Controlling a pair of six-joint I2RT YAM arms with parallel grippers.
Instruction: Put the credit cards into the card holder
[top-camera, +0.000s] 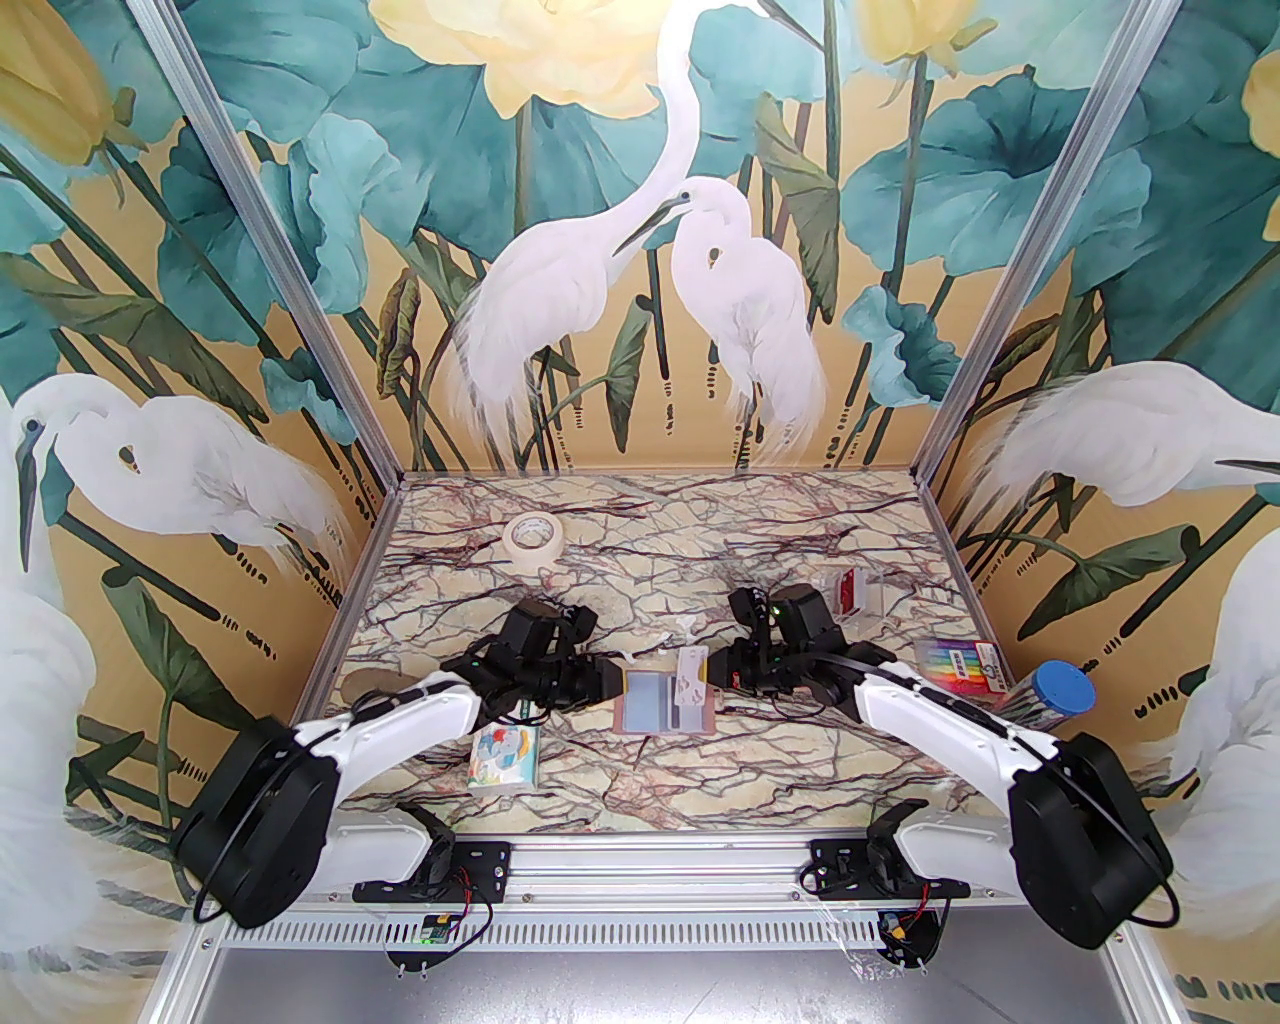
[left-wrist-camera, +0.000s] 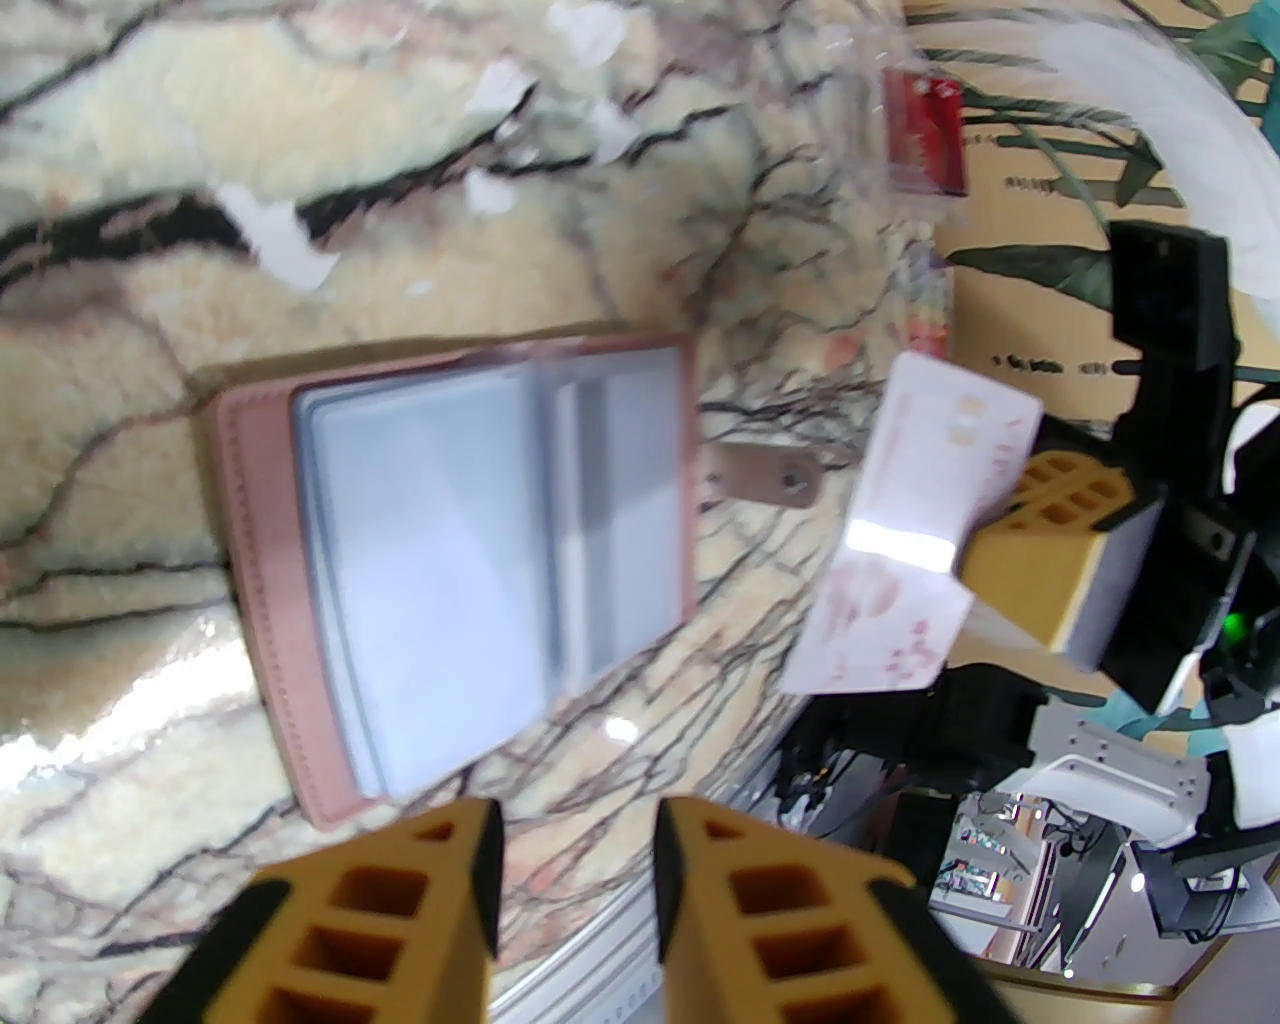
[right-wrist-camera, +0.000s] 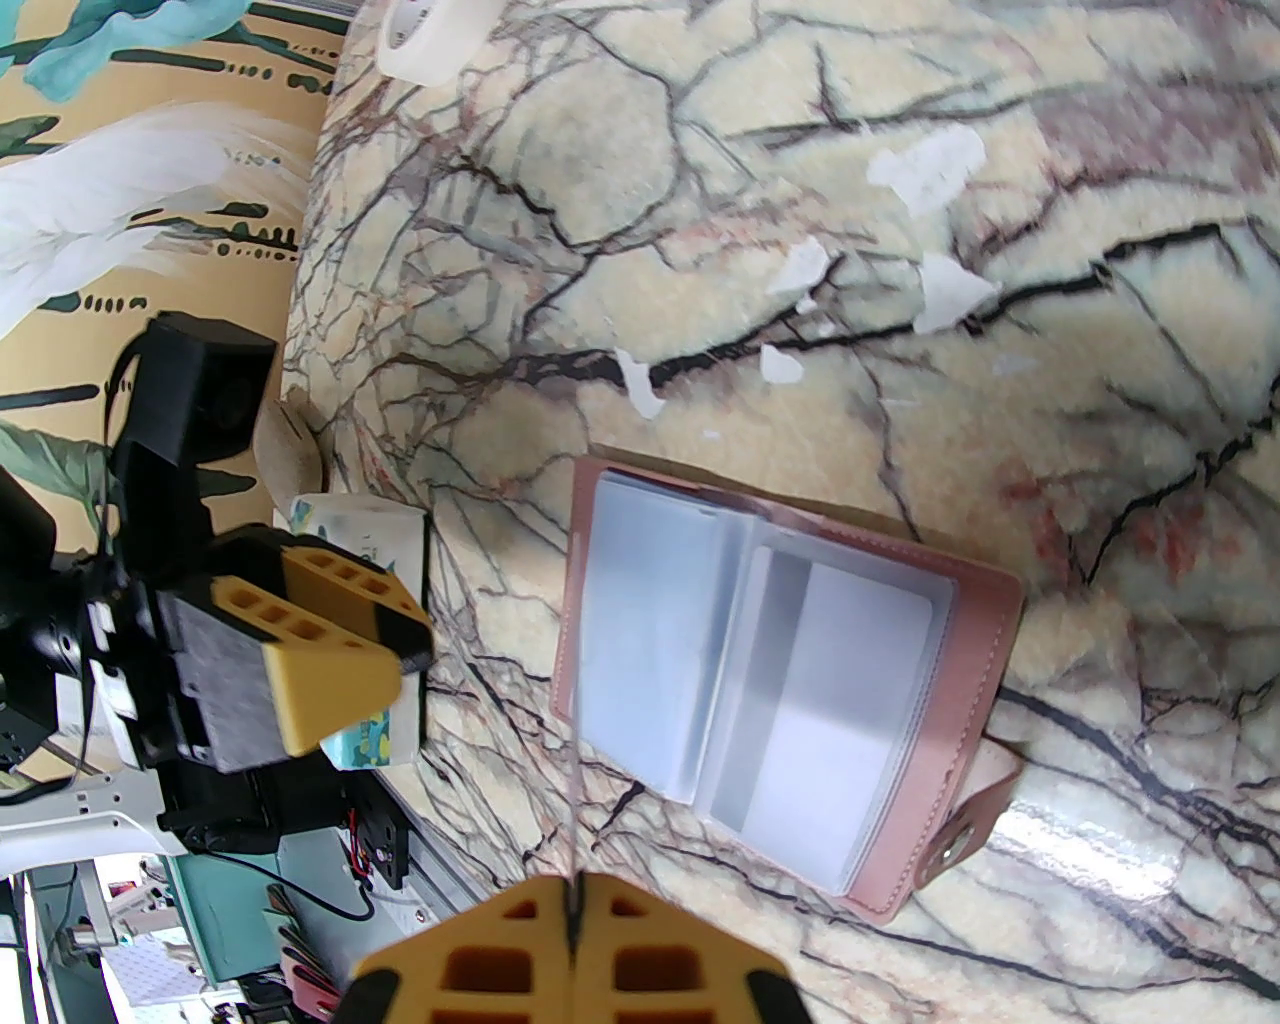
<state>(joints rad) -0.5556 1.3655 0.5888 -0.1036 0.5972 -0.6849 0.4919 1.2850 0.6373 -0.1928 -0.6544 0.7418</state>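
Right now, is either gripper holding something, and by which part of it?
The right gripper pinches a white card by the middle of one long edge. The left gripper holds nothing.

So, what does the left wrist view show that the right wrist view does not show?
Left wrist view: the printed face of the white card pinched in the right hand, a red card beyond it, and the left hand, slightly open and empty. Right wrist view: that card edge-on, the tape roll, and the tissue pack behind the left hand. Both: the card holder lying open on the marble table.
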